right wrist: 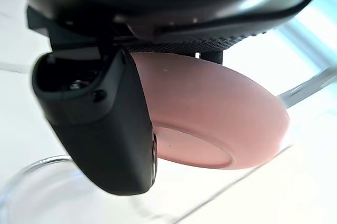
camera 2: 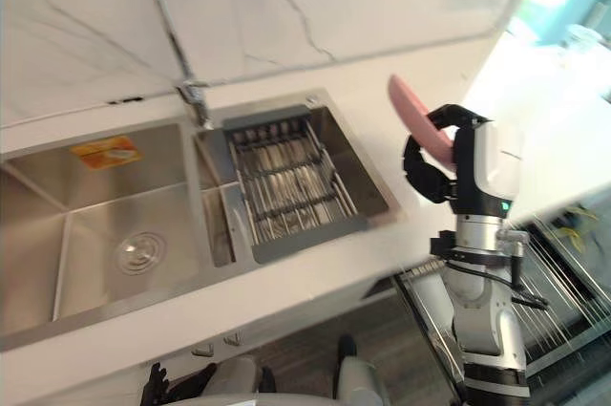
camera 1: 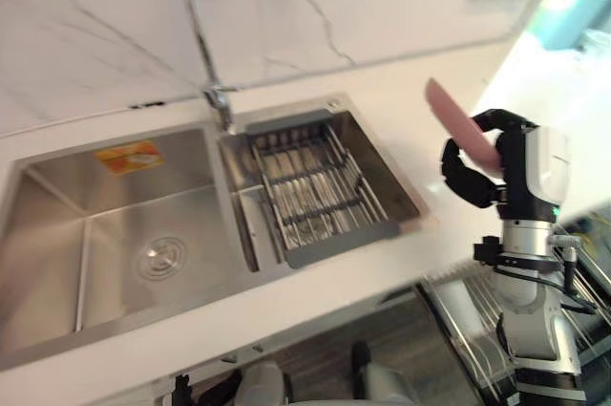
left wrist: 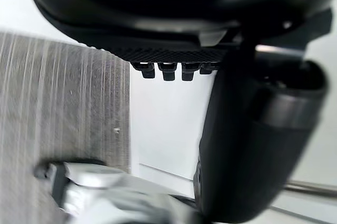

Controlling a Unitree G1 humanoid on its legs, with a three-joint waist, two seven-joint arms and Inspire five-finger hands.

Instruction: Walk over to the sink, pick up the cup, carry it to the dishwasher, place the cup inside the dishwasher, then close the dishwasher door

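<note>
The dishwasher rack (camera 2: 558, 282) lies nearest, at five o'clock in the head views, below the right forearm. Above it, at three o'clock, the right hand (camera 1: 477, 172) has its fingers and thumb curled round the pink cup (camera 1: 456, 117), which slants out of the grip toward eleven o'clock. The cup likely has to drop toward five, past the counter (camera 1: 382, 100) edge. Farther off at nine lie the sink (camera 1: 86, 224) and drain basket (camera 1: 315, 186), with the faucet (camera 1: 205, 33) at eleven. The left hand (left wrist: 174, 2) fingers stand fully open.
</note>
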